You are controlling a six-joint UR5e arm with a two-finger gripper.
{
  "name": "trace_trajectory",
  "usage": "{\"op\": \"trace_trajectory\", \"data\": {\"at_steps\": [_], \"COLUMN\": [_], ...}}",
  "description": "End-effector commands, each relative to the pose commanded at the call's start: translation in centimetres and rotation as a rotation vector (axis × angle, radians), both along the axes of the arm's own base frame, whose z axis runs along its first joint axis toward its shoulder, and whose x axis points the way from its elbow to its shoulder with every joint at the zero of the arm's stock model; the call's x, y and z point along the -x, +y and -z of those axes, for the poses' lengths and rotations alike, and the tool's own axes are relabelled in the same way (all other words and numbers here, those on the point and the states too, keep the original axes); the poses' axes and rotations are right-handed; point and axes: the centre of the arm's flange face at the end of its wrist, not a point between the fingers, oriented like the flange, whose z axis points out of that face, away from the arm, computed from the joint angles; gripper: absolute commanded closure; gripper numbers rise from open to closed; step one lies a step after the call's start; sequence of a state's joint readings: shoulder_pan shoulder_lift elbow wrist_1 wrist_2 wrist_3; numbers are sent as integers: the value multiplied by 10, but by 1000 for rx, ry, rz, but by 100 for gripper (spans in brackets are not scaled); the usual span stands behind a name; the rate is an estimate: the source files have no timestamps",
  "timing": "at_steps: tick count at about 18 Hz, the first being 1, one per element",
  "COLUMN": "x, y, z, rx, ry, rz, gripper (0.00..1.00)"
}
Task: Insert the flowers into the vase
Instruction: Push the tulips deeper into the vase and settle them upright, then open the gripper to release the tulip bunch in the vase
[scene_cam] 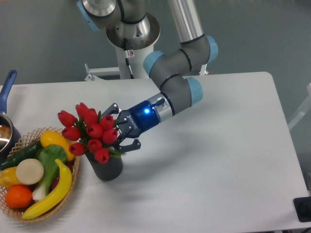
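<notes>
The flowers (92, 132), a tight bunch of red tulip buds with green leaves, stand with their stems down in the mouth of the dark grey vase (108, 169) at the table's front left. The heads lean slightly left over the vase. My gripper (119, 126) reaches in from the right at the bunch's height. It is open: one finger shows above the buds, the other (130, 144) below, beside the leaves. The buds partly cover the space between the fingers.
A woven basket (74, 178) of vegetables and fruit sits right against the vase's left side. A pot with a blue handle (7, 90) is at the far left edge. The arm's base (131, 34) stands behind the table.
</notes>
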State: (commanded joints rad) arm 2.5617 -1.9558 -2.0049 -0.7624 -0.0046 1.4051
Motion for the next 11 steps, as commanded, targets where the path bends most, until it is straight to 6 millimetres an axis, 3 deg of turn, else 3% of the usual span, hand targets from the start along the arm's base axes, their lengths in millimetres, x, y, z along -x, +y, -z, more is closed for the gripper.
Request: {"op": "trace_trajectory", "data": {"at_steps": [2,6,7,9,11], "x": [3,3,5,6,5], "y": [-4,-5,-6,-8,-10], "z": [1,1,3,4,3], "rx": [-1,11,28,54,65], "ry": [1,14,27,51,58], "rz": [-9,-11,-13,-18,-19], "gripper": [30,26,22,1,0]}}
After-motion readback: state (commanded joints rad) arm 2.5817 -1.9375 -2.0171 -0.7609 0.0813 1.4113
